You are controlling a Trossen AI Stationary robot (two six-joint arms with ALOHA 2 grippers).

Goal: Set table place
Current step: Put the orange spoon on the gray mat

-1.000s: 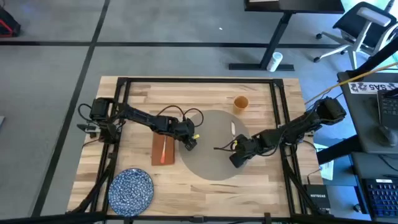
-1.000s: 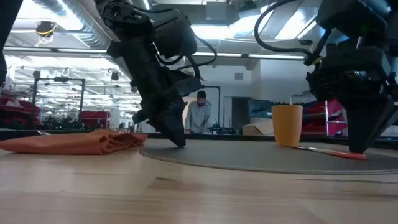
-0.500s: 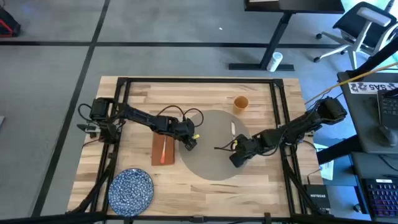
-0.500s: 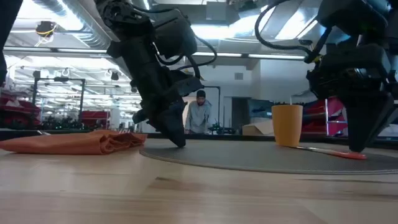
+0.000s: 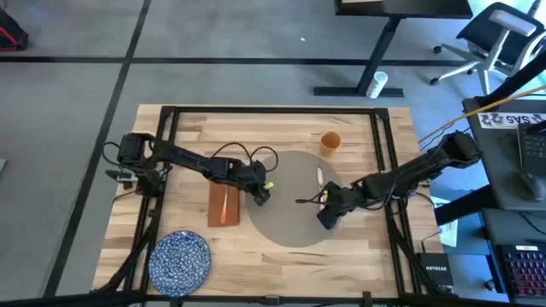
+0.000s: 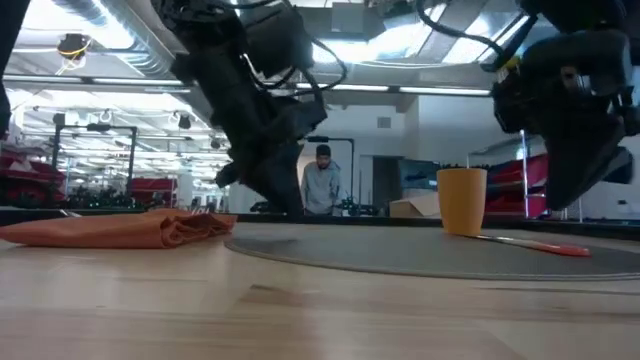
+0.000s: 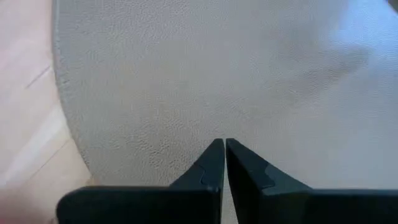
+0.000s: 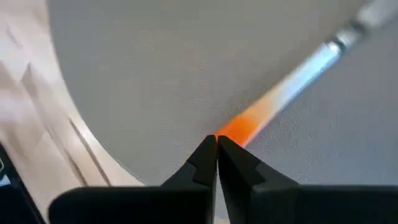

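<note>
Placemat (image 5: 294, 200) — round, grey-beige, flat on the plank surface (image 5: 358, 256). Left gripper (image 7: 224, 144) above its left edge, right gripper (image 8: 216, 139) above its right — both jaws pressed together, empty.

1. The tabletop (image 5: 188, 136) is made of light wooden planks with thin black rails along its edges.
2. A large round grey placemat (image 5: 290, 188) lies flat near its middle.
3. A rust-red napkin (image 5: 223, 205) lies just beside the placemat's left edge.
4. A blue speckled plate (image 5: 180, 259) sits at the near left corner, well apart from the placemat.
5. An orange cup (image 5: 330, 141) stands upright by the placemat's far right edge.
</note>
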